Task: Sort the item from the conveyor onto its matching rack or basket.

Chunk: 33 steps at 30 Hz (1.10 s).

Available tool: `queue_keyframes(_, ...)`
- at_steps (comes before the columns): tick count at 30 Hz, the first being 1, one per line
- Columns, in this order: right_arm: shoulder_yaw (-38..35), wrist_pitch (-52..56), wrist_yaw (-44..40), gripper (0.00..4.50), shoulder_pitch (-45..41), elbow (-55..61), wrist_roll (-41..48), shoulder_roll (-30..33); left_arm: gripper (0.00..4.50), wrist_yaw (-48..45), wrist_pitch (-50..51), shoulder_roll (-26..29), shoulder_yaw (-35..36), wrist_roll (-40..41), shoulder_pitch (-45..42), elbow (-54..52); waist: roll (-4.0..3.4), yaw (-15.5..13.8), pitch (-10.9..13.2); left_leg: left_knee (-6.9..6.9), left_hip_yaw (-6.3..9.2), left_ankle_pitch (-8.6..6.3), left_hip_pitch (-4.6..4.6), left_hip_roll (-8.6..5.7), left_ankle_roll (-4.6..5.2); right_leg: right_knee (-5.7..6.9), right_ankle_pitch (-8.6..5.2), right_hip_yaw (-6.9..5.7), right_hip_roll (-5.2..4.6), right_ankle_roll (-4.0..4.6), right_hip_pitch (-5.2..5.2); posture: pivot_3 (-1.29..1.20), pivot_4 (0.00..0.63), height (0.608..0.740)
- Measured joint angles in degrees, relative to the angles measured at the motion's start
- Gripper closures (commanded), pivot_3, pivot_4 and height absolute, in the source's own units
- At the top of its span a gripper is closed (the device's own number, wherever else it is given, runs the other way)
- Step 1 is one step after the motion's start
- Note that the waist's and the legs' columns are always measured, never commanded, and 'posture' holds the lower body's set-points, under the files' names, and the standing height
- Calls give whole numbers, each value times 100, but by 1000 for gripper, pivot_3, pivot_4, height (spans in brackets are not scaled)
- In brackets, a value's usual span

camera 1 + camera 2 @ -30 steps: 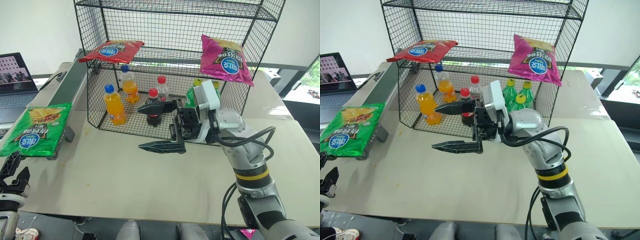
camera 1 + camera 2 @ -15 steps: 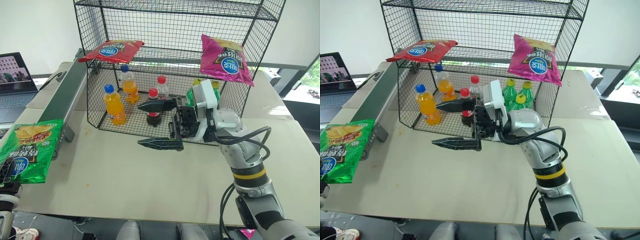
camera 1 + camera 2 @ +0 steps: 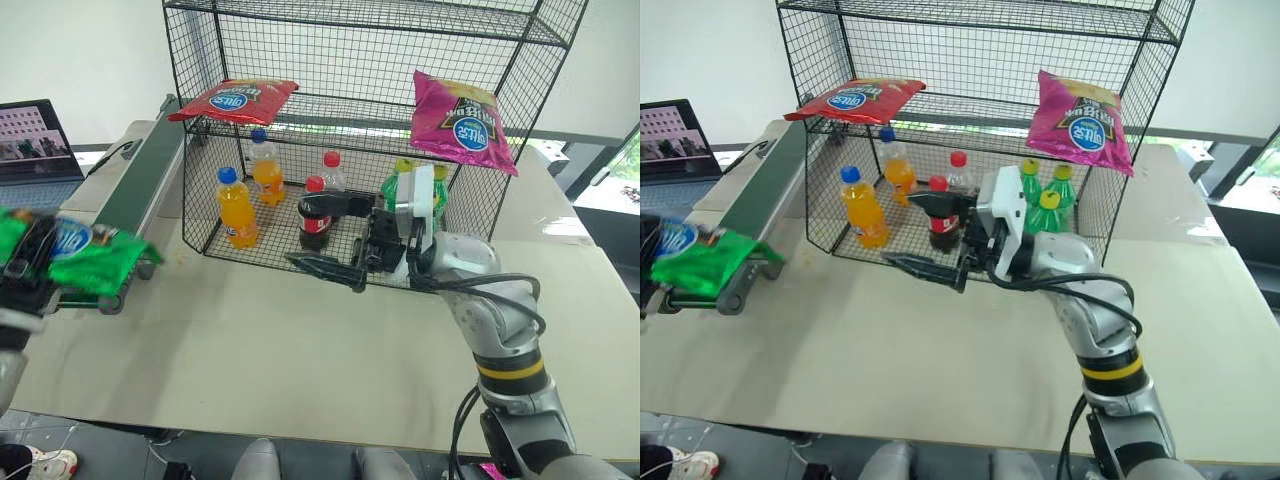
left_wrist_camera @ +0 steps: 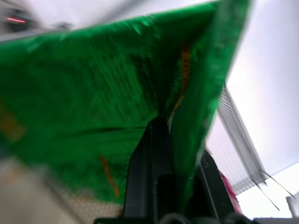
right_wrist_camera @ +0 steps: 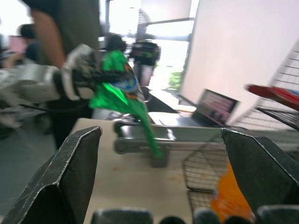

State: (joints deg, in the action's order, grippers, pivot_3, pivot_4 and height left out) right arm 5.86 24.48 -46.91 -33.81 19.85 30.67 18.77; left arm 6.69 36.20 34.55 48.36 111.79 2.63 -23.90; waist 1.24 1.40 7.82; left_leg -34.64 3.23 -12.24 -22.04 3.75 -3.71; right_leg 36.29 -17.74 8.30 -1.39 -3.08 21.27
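Note:
The item, a shiny green snack bag [image 3: 95, 262], hangs crumpled in the air at the near end of the conveyor [image 3: 140, 185]. My left gripper [image 3: 38, 258] is shut on the bag's edge at the far left. In the left wrist view the green foil [image 4: 93, 107] is pinched between the black fingers [image 4: 153, 158]. My right gripper [image 3: 300, 233] is open and empty, pointing left in front of the rack's [image 3: 200, 120] lower tier. Its wrist view looks past both fingers [image 5: 70, 172] at the held bag [image 5: 122, 95].
A red bag [image 3: 236, 100] and a magenta bag [image 3: 463, 120] lie on the rack's slanted tier. Orange [image 3: 232, 208], cola [image 3: 315, 218] and green [image 3: 1042, 212] bottles stand below. A laptop [image 3: 35, 140] sits far left. A person [image 5: 60, 28] stands beyond the table.
My left gripper has shut on the green bag and lifted it up and to the right, off the conveyor's end. The right gripper stays open, turned slightly; the camera view has shifted.

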Motion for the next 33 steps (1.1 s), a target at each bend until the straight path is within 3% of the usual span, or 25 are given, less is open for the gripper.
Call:
queue_keyframes(2,-126,69,349,0,121,119,-34,23,4440,49,135,86,-358,11,-360,-141,-11,-1,5,12,4,3,-4,6,-3,-5,3,-1,8,1,7,0,150,740)
queue_keyframes(9,-462,33,1487,0,384,817,-531,-22,4440,117,551,67,-2095,49,-2954,92,-8,-45,3,26,11,8,-9,4,-7,-18,7,-6,11,2,5,0,150,740)
queue_keyframes(13,-697,-50,2287,0,479,1140,-890,-213,4440,-310,797,-439,-3065,-132,-4669,1209,-8,-65,3,22,15,9,-11,-1,-7,-16,8,-10,11,1,5,0,150,740)
queue_keyframes(19,-957,-71,2906,0,617,1584,-1302,-97,4440,-1863,416,-1577,-3737,-1901,-6635,3666,-10,-64,3,25,21,12,-17,-9,-5,-27,9,-12,11,-1,6,0,150,740)
queue_keyframes(25,-962,-13,3193,0,814,1886,-1489,-32,4440,-2359,-117,-2356,-3687,-3326,-6899,5111,-31,-1,-2,35,18,18,-17,-7,4,-25,9,-5,11,-1,11,0,150,740)
queue_keyframes(33,-874,80,3345,0,873,2036,-1588,-38,4440,-1853,-31,-2955,-3155,-3530,-6650,4788,-29,-56,-1,11,18,18,-24,-8,5,-19,11,-5,10,-6,8,0,150,740)
